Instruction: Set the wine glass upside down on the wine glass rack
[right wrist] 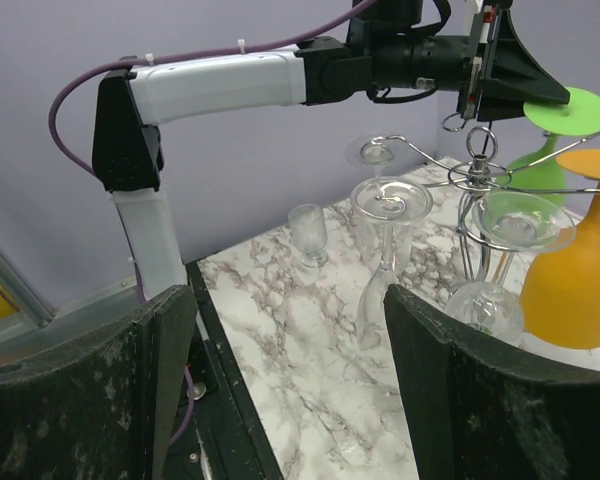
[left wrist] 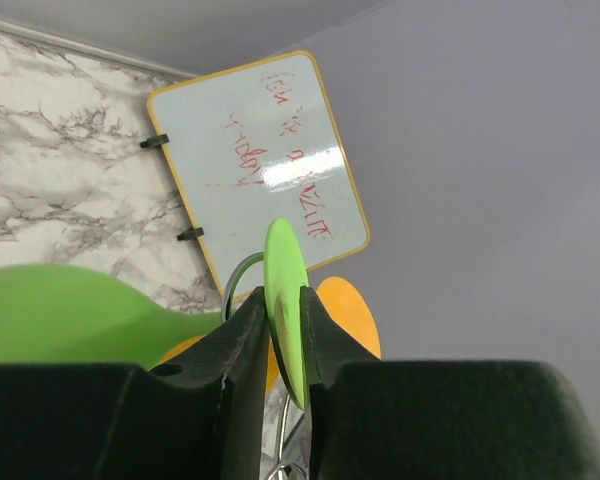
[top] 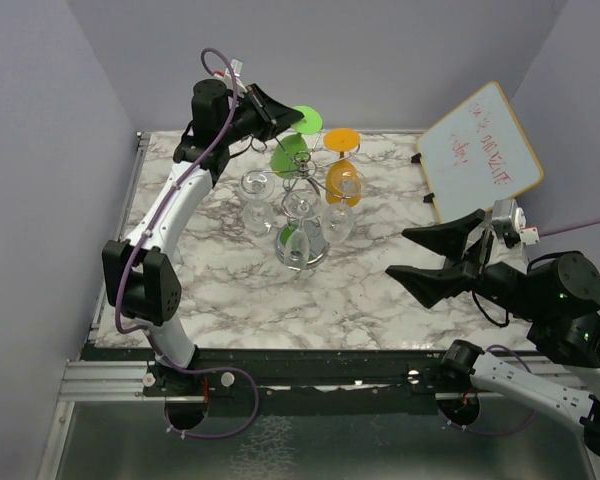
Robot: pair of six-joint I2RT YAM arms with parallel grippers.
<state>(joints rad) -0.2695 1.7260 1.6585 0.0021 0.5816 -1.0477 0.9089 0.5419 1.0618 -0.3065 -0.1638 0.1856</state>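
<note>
green glass at the rack, foot pinched

your left gripper (left wrist: 285, 335) is clamped on the disc foot of the opaque green wine glass (top: 288, 160), inverted at the chrome wire rack (top: 302, 180), upper centre of the top view. let go before the foot seats in a scroll arm and it likely drops onto its neighbours. count: one green, one orange glass (top: 342, 185), three clear glasses (right wrist: 392, 205) hung, one small clear glass (right wrist: 308, 232) standing. right gripper (top: 398, 253), lower right, gapes wide, empty.

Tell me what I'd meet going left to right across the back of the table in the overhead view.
clear glass → green wine glass → orange wine glass → whiteboard
</note>
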